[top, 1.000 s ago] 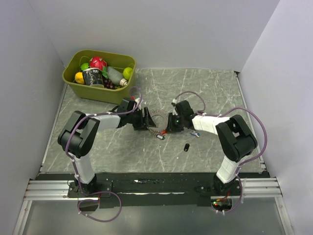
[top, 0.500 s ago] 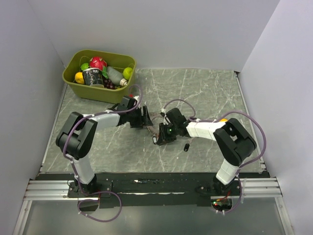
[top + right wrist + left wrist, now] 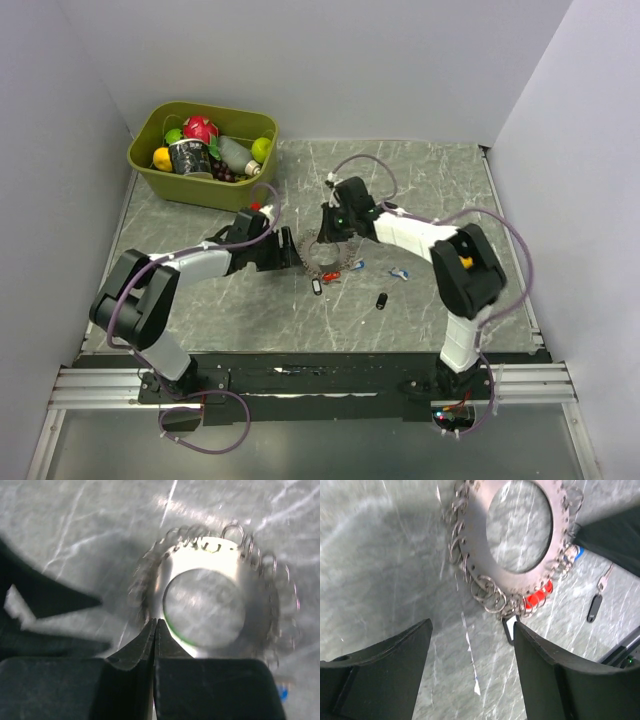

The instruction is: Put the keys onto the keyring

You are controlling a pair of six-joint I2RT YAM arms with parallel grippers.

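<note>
The keyring (image 3: pixel 309 256) is a flat metal disc with a big hole and many small split rings round its rim. It lies mid-table and shows in both wrist views (image 3: pixel 475 527) (image 3: pixel 260 610). A red key (image 3: pixel 538 597), a whitish one (image 3: pixel 509 630) and a blue one (image 3: pixel 576 553) lie at its rim. A black key (image 3: pixel 382 300) and another blue key (image 3: pixel 400 272) lie loose to the right. My left gripper (image 3: pixel 292 258) (image 3: pixel 472 627) is open, just left of the disc, holding nothing. My right gripper (image 3: pixel 322 228) (image 3: pixel 156 622) is shut, its tips at the disc's far rim.
A green bin (image 3: pixel 200 190) full of toy fruit and a can stands at the back left. Grey walls enclose the marble table on three sides. The right arm's cable loops above the back of the disc.
My right gripper swung from the near side of the keyring to its far side. My left gripper drew back left and stands open. The disc lies uncovered with keys beside it.
</note>
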